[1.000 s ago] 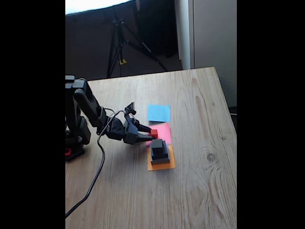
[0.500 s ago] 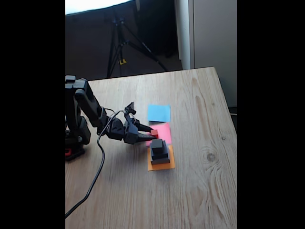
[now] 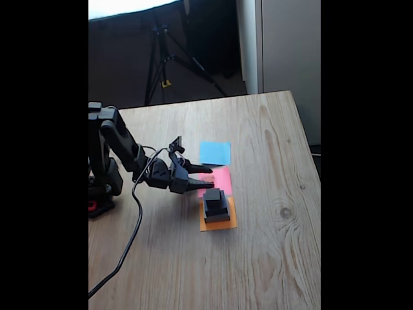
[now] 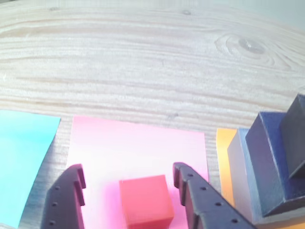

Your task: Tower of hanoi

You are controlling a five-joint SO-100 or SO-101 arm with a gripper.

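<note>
Pink paper square [image 4: 138,152] serves as the landmark: the tiny red cube [image 4: 145,200] sits on its near part in the wrist view, between the two dark fingers [image 4: 195,198] of the gripper [image 4: 128,179], which stand spread with a gap on either side of the cube, not pinching it. Left of the pink square lies a blue paper square [image 4: 24,157]; right of it an orange paper square [image 4: 225,157] carries the stack of dark blocks [image 4: 271,171]. In the fixed view the gripper [image 3: 208,179] reaches over the pink square's left edge, the dark stack [image 3: 216,205] just below on the orange square
</note>
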